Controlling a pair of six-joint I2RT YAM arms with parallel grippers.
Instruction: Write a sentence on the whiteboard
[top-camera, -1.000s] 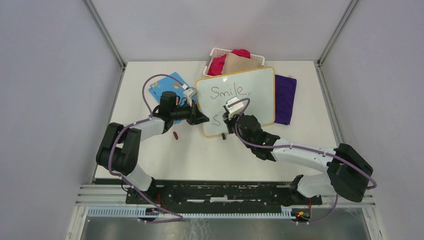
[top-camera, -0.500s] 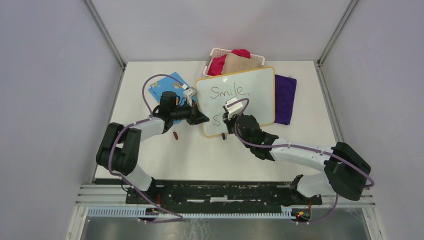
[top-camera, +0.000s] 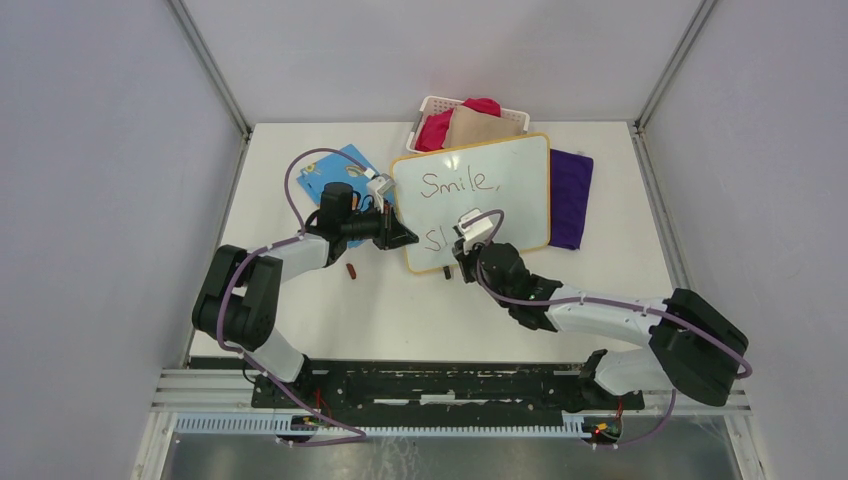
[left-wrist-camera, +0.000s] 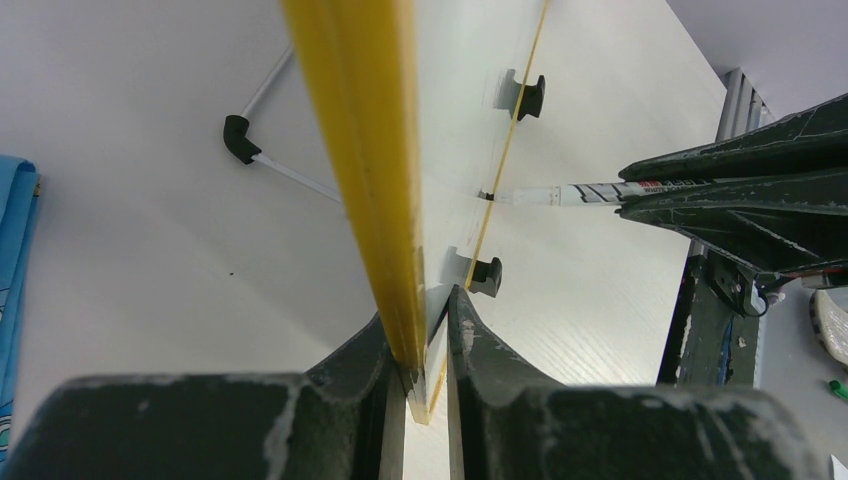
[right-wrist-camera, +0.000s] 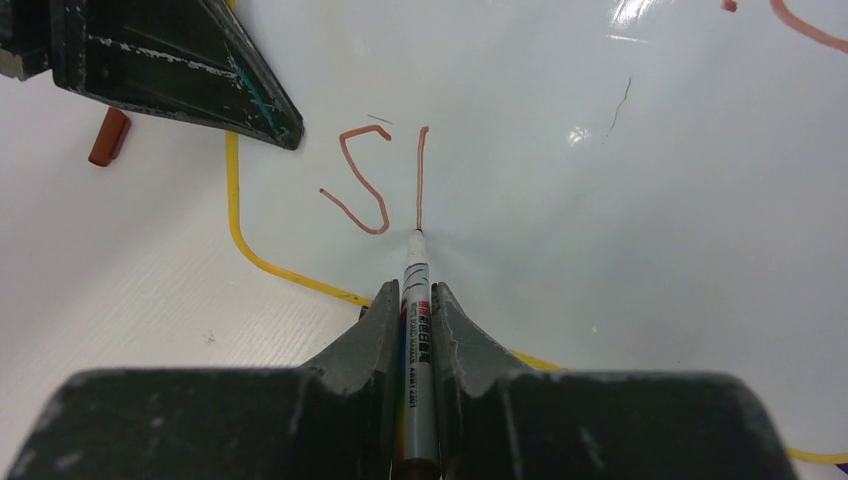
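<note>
The whiteboard (top-camera: 510, 185) with its yellow-orange frame lies at the table's middle back. On it "Smile," (top-camera: 458, 184) is written in dark red, and below it an "S" and a vertical stroke (right-wrist-camera: 422, 175). My left gripper (top-camera: 408, 240) is shut on the board's left edge (left-wrist-camera: 365, 170). My right gripper (top-camera: 462, 254) is shut on a white marker (right-wrist-camera: 414, 300), whose tip touches the board at the foot of the stroke. The marker also shows in the left wrist view (left-wrist-camera: 570, 194).
A dark-red marker cap (top-camera: 351, 270) lies on the table left of the board, also seen in the right wrist view (right-wrist-camera: 108, 137). A blue card (top-camera: 338, 165) lies at the back left, a purple cloth (top-camera: 571, 198) right of the board, a white basket (top-camera: 425, 108) of cloths behind it.
My right gripper has drawn the marker down toward the board's near edge, leaving a vertical stroke beside the "S". The left gripper has not moved.
</note>
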